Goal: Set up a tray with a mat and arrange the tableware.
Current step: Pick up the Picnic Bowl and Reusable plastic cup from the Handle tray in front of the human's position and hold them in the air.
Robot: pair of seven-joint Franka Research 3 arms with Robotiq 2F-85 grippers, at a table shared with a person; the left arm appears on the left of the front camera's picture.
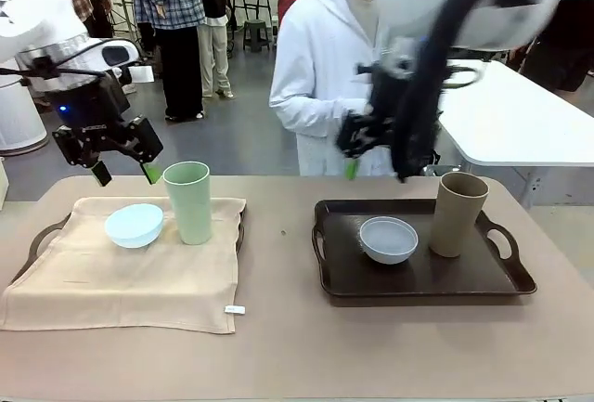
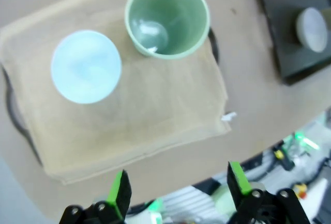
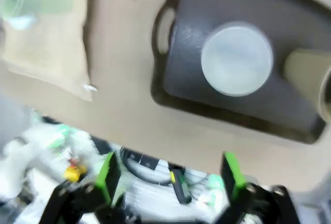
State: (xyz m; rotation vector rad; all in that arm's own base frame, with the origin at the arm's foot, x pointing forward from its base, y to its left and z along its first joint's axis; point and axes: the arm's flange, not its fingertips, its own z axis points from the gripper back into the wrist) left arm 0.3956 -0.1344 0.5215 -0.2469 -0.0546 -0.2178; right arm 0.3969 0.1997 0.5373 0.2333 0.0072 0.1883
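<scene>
Front view, at left gripper (image 1: 125, 175): spread wide, holding nothing, hovering above the far edge of mat (image 1: 139, 277), one pad just beside the rim of green cup (image 1: 187, 201). Likely trouble: clipping that tall cup on a descent and toppling it onto blue bowl (image 1: 135, 225) just beside it, or catching the loose mat and rucking it over tray handle (image 1: 37, 239) beneath.

At right gripper (image 1: 362, 156): open and empty too, judging by right wrist view, raised above the far rim of dark tray (image 1: 422, 296). Could knock tan cup (image 1: 458, 213), tall and near that tray's right end. Grey bowl (image 1: 388, 239) low, apart from the cup, less at risk. No mat under that pair, so probably some lifting and resetting to do, each lift a fresh chance of a spill.

Farther out: person (image 1: 320, 68) in white coat close behind right gripper, within reach of a careless swing. Small white tag (image 1: 235, 309) at mat's near corner, lying on bench (image 1: 278, 346).
</scene>
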